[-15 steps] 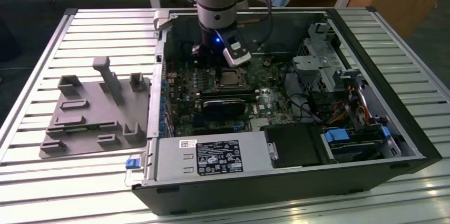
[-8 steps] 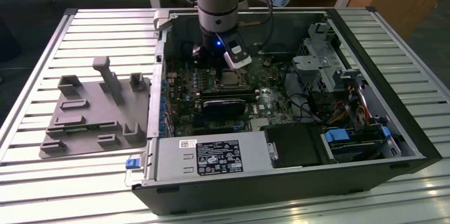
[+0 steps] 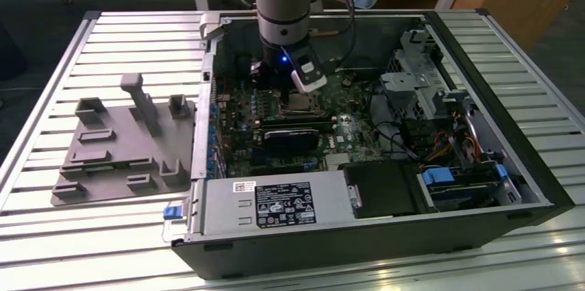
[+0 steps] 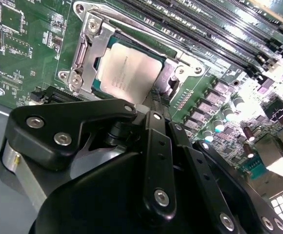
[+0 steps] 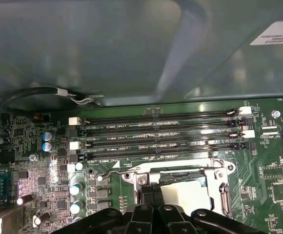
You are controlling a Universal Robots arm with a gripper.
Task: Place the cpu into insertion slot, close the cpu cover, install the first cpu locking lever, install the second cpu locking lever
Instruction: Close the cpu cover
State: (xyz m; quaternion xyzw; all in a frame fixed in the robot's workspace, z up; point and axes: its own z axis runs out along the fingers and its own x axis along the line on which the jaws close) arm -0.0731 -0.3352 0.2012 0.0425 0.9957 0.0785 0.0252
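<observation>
Gripper [image 4: 156, 105]: my fingers are pressed together with nothing visibly between them, tips down at the cover's near edge.
Cpu [image 4: 127, 73]: flat in the insertion slot [image 3: 298, 105], just ahead of my tips.
Cpu cover [image 4: 90, 46]: lying down around the cpu; I cannot tell whether my tips touch it.
Locking lever [image 5: 113, 171]: a wire rod running crosswise beyond my tips, along the cover's far side. I cannot tell if it is latched.

glare whitens the cpu [image 4: 129, 73]; the computer case [image 3: 366, 243] interior lies dim.
</observation>
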